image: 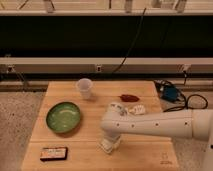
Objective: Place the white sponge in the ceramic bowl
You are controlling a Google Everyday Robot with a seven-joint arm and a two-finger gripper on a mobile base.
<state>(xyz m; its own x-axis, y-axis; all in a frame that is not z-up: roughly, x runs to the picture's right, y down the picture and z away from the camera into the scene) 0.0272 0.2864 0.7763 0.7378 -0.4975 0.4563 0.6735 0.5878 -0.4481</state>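
Observation:
The white sponge (109,145) lies on the wooden table (145,155), near the front and right of the middle. My gripper (110,139) hangs from the white arm (155,125) that reaches in from the right. It points straight down onto the sponge and covers part of it. The green ceramic bowl (63,118) sits on the left of the table, a short way left of and behind the sponge, with nothing in it.
A translucent plastic cup (85,89) stands at the back. A white tube-like package (128,108) and a small reddish object (129,97) lie behind the arm. A black flat item (54,153) lies at the front left. A blue device with cables (170,93) sits at the right edge.

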